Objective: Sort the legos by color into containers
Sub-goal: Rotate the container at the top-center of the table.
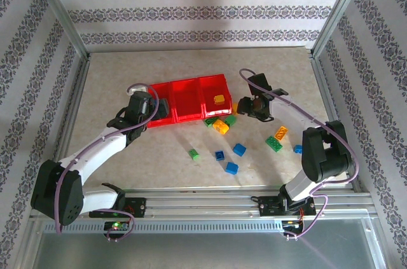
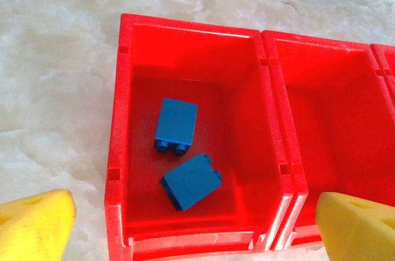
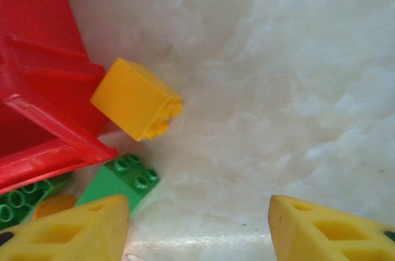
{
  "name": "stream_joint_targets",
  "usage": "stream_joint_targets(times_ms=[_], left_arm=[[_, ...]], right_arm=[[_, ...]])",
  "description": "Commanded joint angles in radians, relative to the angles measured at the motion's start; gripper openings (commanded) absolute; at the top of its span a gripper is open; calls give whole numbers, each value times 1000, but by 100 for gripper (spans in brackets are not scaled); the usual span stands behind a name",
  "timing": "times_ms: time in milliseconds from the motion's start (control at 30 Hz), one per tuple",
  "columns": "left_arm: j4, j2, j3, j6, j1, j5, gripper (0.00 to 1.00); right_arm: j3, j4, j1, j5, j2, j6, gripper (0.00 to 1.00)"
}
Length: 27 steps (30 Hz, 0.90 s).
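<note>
Red opaque plastic formed the containers, three joined bins set mid-worktop where either arm could reach them. The left jaws hung spread wide and empty over the leftmost bin. Two blue legos lay close together on its floor, so that bin looked to be the one for blue. A yellow brick sat in the rightmost bin, suggesting yellow belonged there. The right jaws, likewise parted and holding nothing, hovered low over the worktop just off the tray's right end. They faced a yellow-orange brick tilted against the tray's outer corner, with a green brick nearer the fingers. The yellow-orange one seemed the likely target, though its lean on the wall would leave little room for a finger on that side. Loose bricks in blue, green and orange lay scattered nearer the bases, so most of the sorting was not yet done.
</note>
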Motion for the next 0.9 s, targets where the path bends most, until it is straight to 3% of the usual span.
stream_joint_targets(times_ms=[0, 867], left_arm=[[29, 10, 30, 14, 13, 11, 100], [46, 86, 54, 8, 14, 58, 100]], right_arm=[[5, 50, -6, -71, 42, 2, 62], [123, 80, -16, -107, 234, -9, 60]])
